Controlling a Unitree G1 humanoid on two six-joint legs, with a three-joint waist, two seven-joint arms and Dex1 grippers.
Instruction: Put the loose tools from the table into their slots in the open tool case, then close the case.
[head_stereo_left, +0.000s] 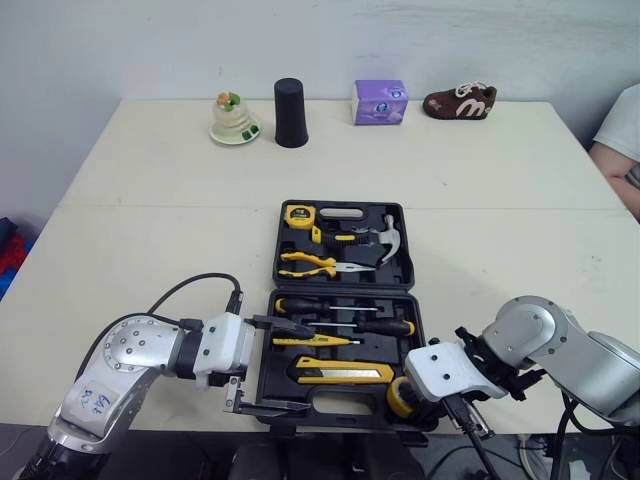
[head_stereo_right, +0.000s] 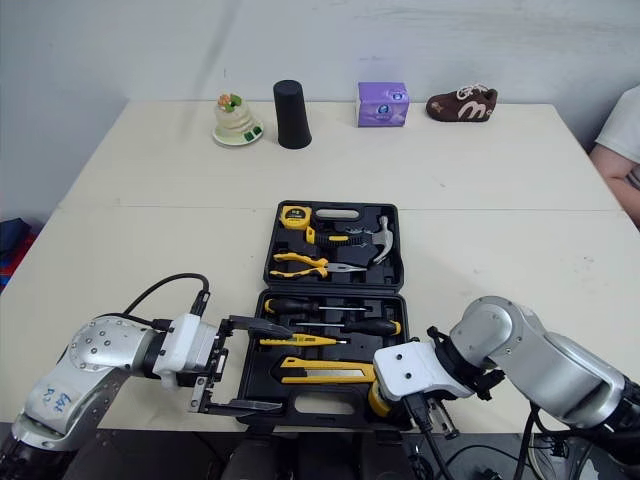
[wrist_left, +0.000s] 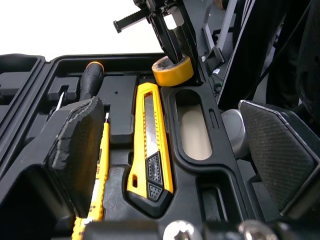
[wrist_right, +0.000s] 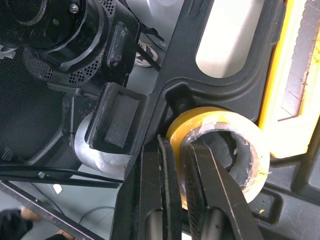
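Looks like the last tool going in. The right gripper (wrist_right: 182, 145) has its fingers pinched on the wall of the yellow tape roll (wrist_right: 220, 114), at the near right corner of the tool case (head_stereo_left: 395, 270). Next it needs seating and letting go. The left gripper (head_stereo_left: 285, 365) hovers at the left edge, fingers wide.

Bright, even light, soft shadows (table (wrist_left: 60, 25) glares white in left wrist view)
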